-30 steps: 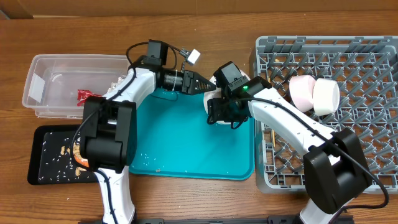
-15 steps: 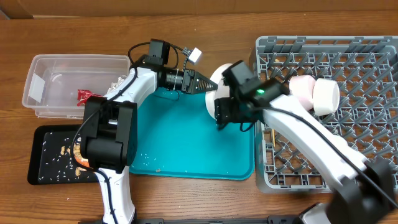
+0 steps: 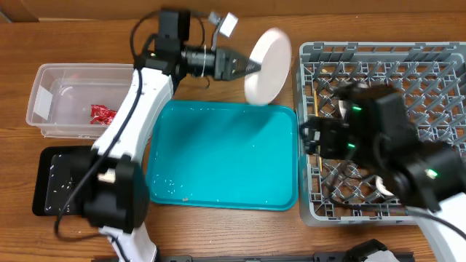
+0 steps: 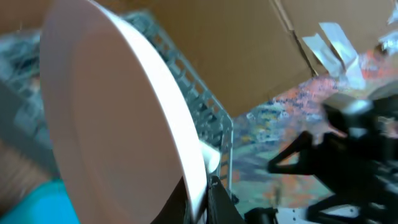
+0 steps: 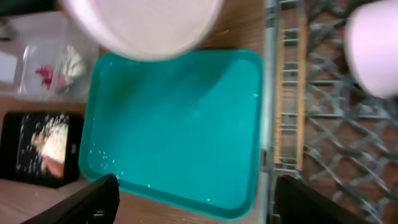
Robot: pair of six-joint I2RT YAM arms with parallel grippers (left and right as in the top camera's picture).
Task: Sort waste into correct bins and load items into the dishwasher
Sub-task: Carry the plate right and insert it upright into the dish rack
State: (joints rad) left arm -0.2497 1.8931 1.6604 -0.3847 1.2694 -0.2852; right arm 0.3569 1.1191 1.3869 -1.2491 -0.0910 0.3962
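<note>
My left gripper (image 3: 244, 67) is shut on the rim of the round white plate (image 3: 266, 64) and holds it on edge in the air, above the table behind the teal tray and left of the grey dish rack (image 3: 437, 80). In the left wrist view the plate (image 4: 112, 112) fills much of the left half of the frame, with my fingers (image 4: 202, 199) pinching its edge. My right gripper (image 3: 314, 137) is open and empty above the rack's left side; its fingers (image 5: 199, 205) are spread wide. A white bowl (image 5: 376, 50) and the chopsticks (image 5: 289, 106) lie in the rack.
The teal tray (image 3: 226, 156) lies at centre with a few crumbs on it. The clear tub (image 3: 80, 98) at the left holds the red wrapper (image 3: 102, 113) and white tissue (image 5: 71, 62). The black tray (image 3: 58, 182) in front of it holds beige scraps.
My left gripper has lifted the plate off the teal tray, up and toward the back. My right arm has left the plate and swung right, over the rack.
</note>
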